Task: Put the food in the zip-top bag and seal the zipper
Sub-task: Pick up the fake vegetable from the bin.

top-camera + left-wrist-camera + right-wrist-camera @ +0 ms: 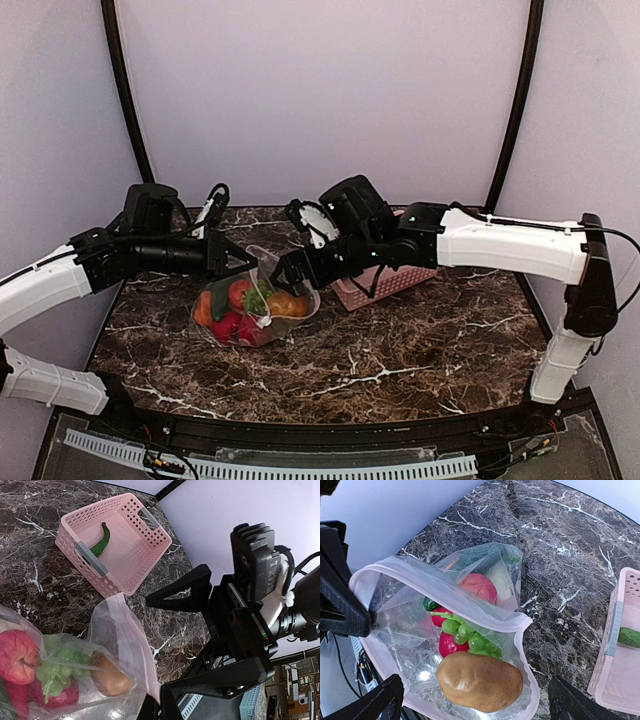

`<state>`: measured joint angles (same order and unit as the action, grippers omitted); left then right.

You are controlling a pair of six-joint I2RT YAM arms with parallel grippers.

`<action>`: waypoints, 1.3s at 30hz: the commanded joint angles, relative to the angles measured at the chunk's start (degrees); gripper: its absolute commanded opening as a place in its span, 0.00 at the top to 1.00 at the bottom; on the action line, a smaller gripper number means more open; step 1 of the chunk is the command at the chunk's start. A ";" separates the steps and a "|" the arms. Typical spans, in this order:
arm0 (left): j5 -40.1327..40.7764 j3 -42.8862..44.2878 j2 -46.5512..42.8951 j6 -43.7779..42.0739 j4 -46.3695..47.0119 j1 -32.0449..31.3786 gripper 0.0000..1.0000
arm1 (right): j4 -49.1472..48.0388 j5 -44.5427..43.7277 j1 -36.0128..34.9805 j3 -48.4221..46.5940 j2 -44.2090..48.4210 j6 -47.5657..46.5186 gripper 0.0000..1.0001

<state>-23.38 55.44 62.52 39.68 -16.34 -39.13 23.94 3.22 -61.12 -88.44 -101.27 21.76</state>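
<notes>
zip-top bag: clear soft plastic, pale pink zipper along rim, mouth gaping toward right arm. lies on dark marble table, left of centre, near pink slotted basket.
food inside bag: brown potato at mouth, green grapes, red tomato, orange fruit deeper in.
green cucumber alone in basket.
left tool: clamped on bag rim, holding it up.
right tool: spread wide over bag mouth, gripping nothing.
</notes>
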 commanded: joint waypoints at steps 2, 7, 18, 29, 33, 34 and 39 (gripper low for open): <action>0.98 -0.85 -2.45 -0.06 0.94 -0.11 0.99 | 0.10 -5.54 0.45 1.92 5.45 -0.76 0.01; 1.44 -1.98 -3.13 0.06 1.07 -0.05 0.99 | 0.20 -9.80 3.78 4.81 9.10 -0.74 0.01; 2.00 -2.53 -3.28 0.74 2.78 0.12 0.99 | 3.37 -10.32 16.73 6.21 4.29 4.35 0.06; 1.90 -3.38 -2.52 1.16 3.10 0.44 0.99 | 7.60 -19.34 21.16 -5.38 -11.91 7.77 0.11; 1.89 -3.56 -3.06 1.29 3.15 0.76 0.99 | 8.36 -19.85 22.01 -9.91 -17.21 9.39 0.11; 1.91 -3.69 -3.23 1.35 3.15 0.80 0.99 | 8.45 -19.57 22.25 -11.04 -18.88 9.71 0.11; 1.50 -4.41 -3.73 1.32 3.20 1.23 0.99 | 10.29 -18.70 22.72 -17.24 -24.98 11.11 0.12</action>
<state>-21.76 52.29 60.49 40.97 -14.17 -38.57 32.01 -14.55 -39.09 -101.45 -122.37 30.65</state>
